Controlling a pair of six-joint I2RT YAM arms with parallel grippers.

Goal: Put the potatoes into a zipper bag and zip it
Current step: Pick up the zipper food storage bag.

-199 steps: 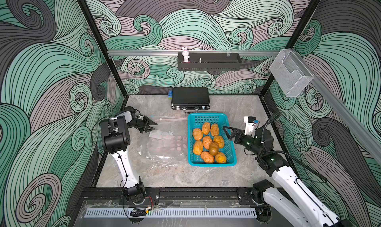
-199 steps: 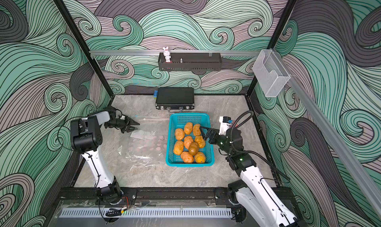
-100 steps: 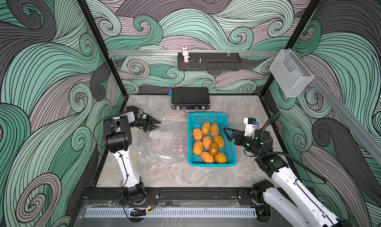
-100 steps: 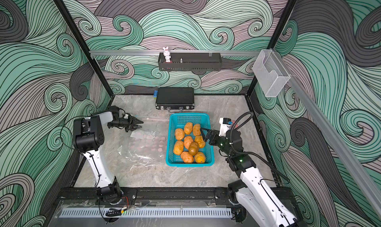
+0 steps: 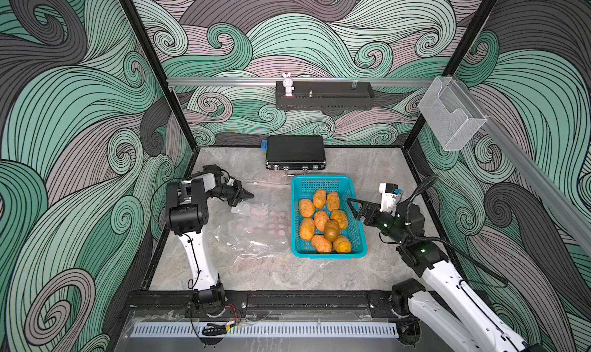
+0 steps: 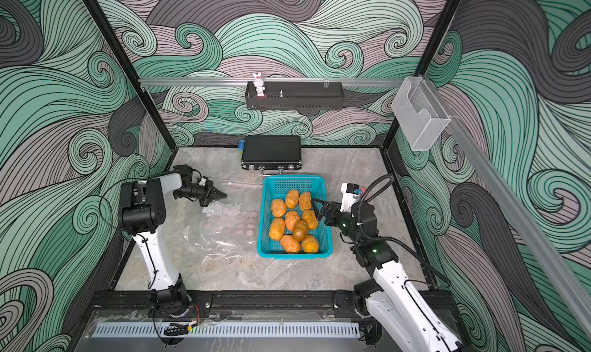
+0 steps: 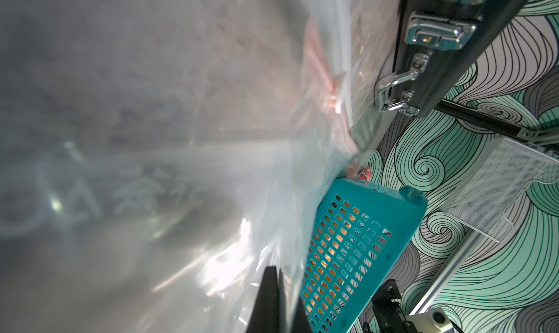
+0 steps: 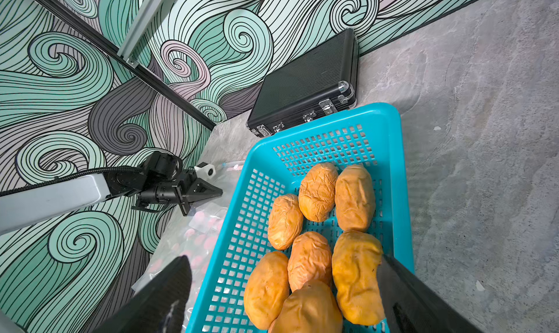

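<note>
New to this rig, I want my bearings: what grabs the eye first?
The teal basket mid-table, piled with orange potatoes, stands out first. Beside it lies a clear zipper bag, its edge pinched in the shut left pincer, while the right pincer hangs open over the basket's other side.

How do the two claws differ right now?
The left gripper is shut, seemingly pinching the clear zipper bag; the right gripper is open and empty. The left gripper is at the bag, the right gripper above the potatoes in the blue basket. Both are black with pointed fingers.
</note>
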